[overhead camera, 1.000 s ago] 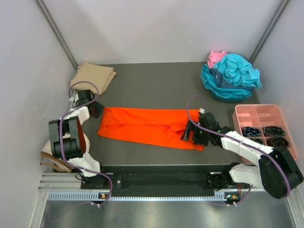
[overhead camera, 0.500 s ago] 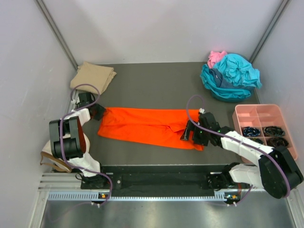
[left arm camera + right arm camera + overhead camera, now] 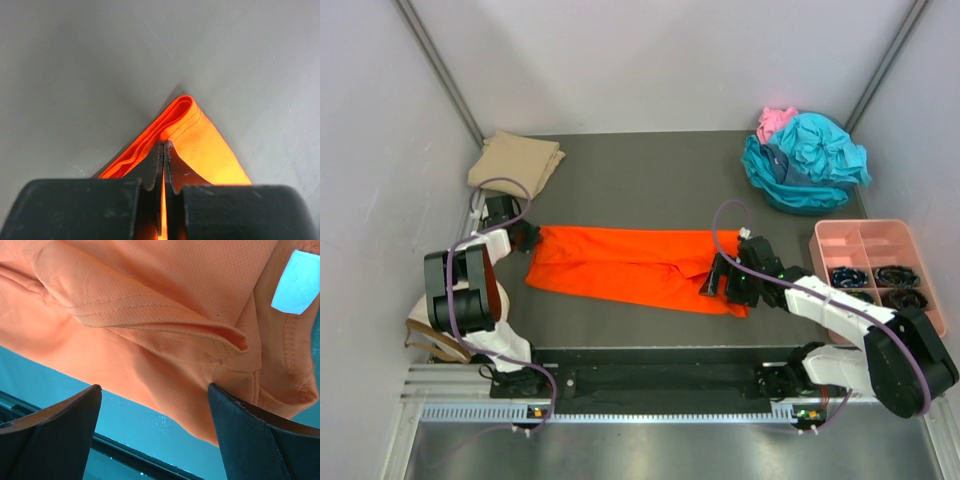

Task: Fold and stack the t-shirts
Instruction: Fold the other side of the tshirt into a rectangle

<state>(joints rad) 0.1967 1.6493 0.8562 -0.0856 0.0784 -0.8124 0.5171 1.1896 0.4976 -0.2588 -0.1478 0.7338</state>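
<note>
A bright orange t-shirt (image 3: 630, 265) lies folded into a long band across the middle of the table. My left gripper (image 3: 532, 236) sits at the band's far left corner. In the left wrist view it (image 3: 164, 145) is shut, with the orange cloth (image 3: 200, 140) pinched between the fingers. My right gripper (image 3: 715, 280) is at the band's right end, low over the cloth. Seen from the right wrist, it (image 3: 155, 387) stands open astride the orange shirt's (image 3: 150, 290) near edge, by the collar and its white label (image 3: 297, 282). A folded tan t-shirt (image 3: 515, 160) rests at the back left.
Crumpled teal t-shirts (image 3: 810, 160) and a pink one (image 3: 775, 120) are heaped at the back right. A pink compartment tray (image 3: 865, 226) holding dark items stands at the right edge. A cream cap-like thing (image 3: 430, 335) lies beside the left arm's base.
My left gripper has gone from partly open to shut on the orange shirt's left corner. The right arm and the shirt have not moved.
</note>
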